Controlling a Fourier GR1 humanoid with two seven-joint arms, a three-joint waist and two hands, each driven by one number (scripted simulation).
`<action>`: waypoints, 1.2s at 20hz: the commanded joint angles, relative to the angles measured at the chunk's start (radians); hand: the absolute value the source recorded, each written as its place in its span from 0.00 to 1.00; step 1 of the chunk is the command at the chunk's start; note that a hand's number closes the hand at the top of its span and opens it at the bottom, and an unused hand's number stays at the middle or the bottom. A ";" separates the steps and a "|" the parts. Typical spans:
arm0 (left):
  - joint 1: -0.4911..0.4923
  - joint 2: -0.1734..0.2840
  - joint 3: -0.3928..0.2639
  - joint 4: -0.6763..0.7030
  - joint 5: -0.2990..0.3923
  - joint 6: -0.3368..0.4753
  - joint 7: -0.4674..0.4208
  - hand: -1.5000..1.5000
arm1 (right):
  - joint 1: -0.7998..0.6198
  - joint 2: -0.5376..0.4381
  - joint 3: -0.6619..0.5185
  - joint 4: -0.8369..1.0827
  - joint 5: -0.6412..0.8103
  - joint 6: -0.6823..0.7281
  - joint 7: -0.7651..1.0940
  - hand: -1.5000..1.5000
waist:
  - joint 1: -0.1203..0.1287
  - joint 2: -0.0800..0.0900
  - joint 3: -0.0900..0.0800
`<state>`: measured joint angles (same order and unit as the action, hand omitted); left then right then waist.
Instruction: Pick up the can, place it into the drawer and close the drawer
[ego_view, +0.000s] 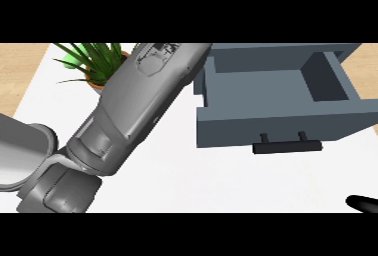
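Forearm (125, 115) sweeps up at left, its left hand out of view past the plant (94, 60), so its state can't be told; can nowhere visible. Drawer (277, 95) gapes open, handle (287, 146) forward; right hand (363, 203) just a fingertip, state unclear; a can is likely light, rigid, slick, best taken around its sides.

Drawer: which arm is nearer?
Left. The left forearm passes the drawer at its left wall, overlapping its rear corner; only a tip of the right hand shows, lower right, well clear.
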<state>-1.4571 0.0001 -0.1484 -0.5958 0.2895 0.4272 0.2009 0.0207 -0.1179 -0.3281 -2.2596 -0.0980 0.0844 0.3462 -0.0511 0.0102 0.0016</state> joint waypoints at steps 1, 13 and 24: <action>-0.033 0.000 -0.042 0.096 0.060 -0.005 -0.051 1.00 | -0.023 -0.025 -0.035 0.012 -0.052 0.012 0.003 0.00 | -0.013 0.003 0.000; -0.144 0.000 -0.122 0.254 0.136 0.148 -0.093 0.00 | -0.050 -0.044 -0.011 0.015 -0.006 0.006 0.028 0.00 | -0.048 0.012 0.002; -0.165 0.000 -0.158 0.278 0.214 0.229 -0.142 0.00 | -0.117 -0.074 0.092 0.035 0.125 0.028 -0.033 0.00 | -0.064 0.021 0.002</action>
<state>-1.6182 0.0002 -0.2976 -0.3164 0.4701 0.6390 0.0716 -0.0651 -0.1751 -0.2734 -2.2267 -0.0209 0.1047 0.3280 -0.1077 0.0286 0.0037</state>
